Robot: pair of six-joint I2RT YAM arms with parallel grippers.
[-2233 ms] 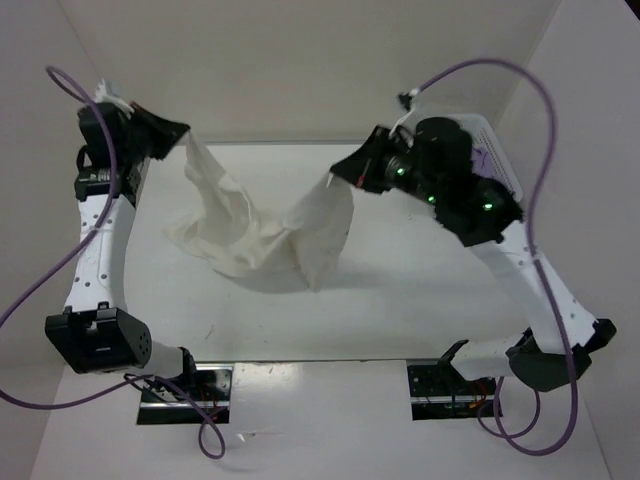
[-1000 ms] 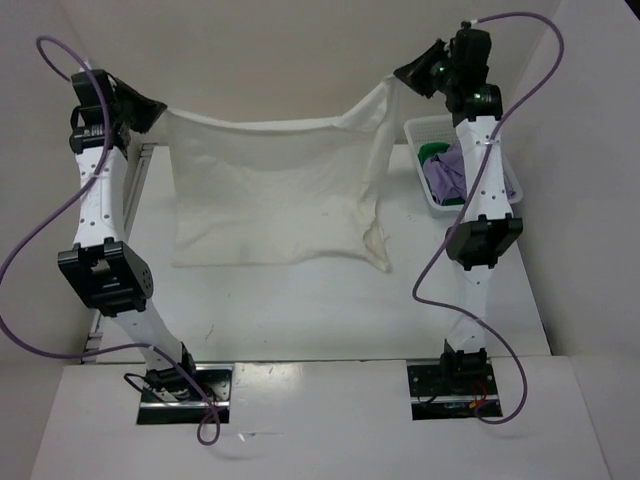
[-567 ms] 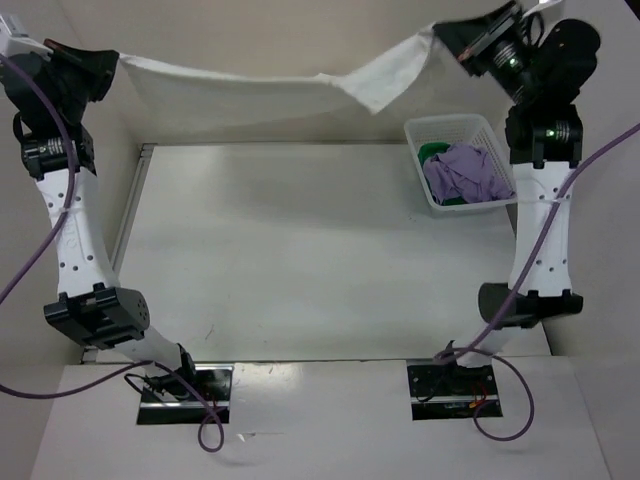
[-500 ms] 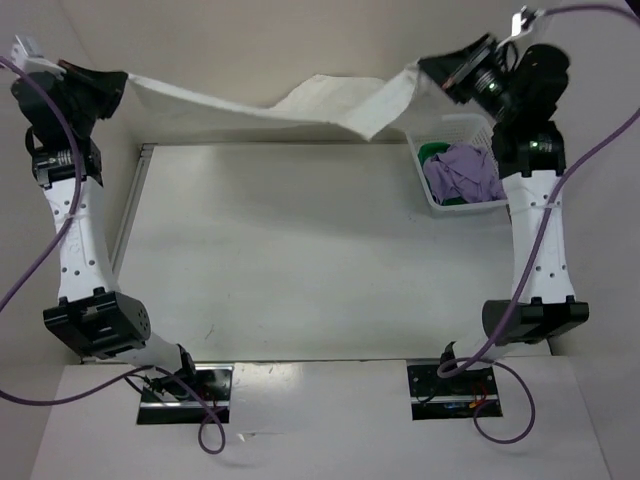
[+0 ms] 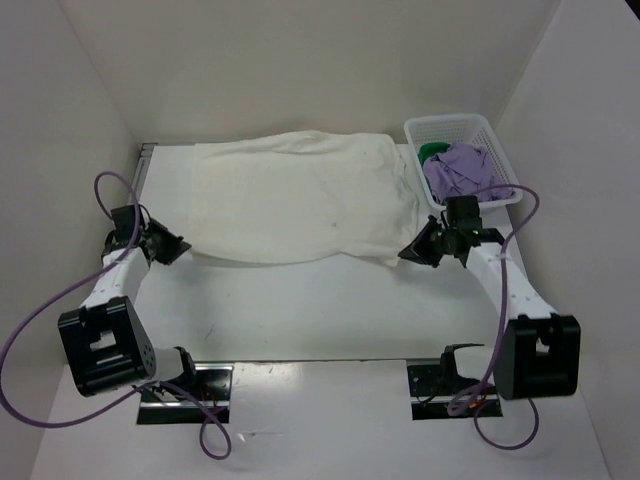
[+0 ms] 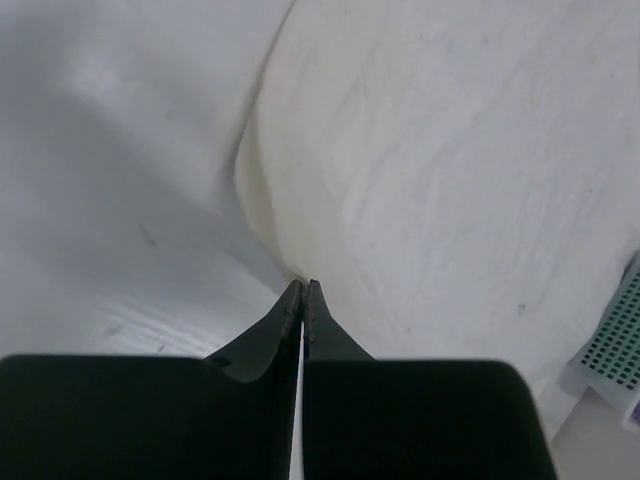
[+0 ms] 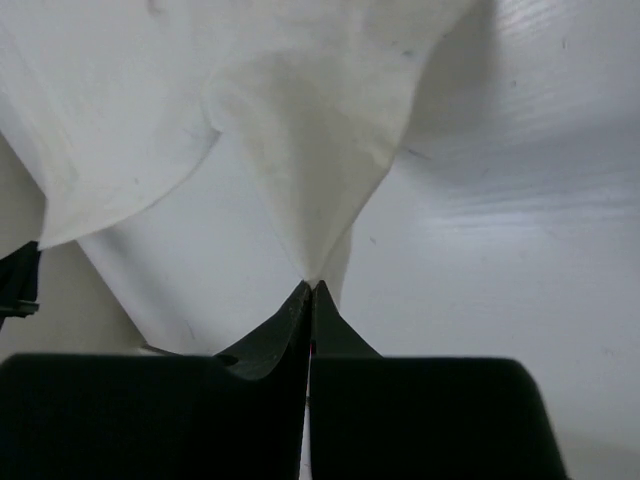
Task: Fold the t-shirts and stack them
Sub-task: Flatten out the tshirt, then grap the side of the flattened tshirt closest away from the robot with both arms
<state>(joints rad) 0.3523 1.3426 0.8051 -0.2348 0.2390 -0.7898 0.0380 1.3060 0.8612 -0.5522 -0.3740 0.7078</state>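
The white t-shirt (image 5: 300,195) lies spread flat across the far half of the table. My left gripper (image 5: 180,247) is low at its near-left corner, shut, with the cloth edge (image 6: 450,150) running into its tips (image 6: 302,287). My right gripper (image 5: 407,253) is at the near-right corner, shut on a fold of the shirt (image 7: 300,130) that is drawn to a point at the tips (image 7: 311,288). The lavender t-shirt (image 5: 465,170) lies bunched over the green t-shirt (image 5: 432,151) in the basket.
A white lattice basket (image 5: 495,135) stands at the far right, just off the white shirt's right edge; its corner shows in the left wrist view (image 6: 610,350). White walls close in the back and both sides. Bare table (image 5: 320,310) lies between the shirt and the arm bases.
The white shirt was held stretched high in the air between both grippers. Both arms have come down and toward the near edge, and the shirt now lies flat on the table.
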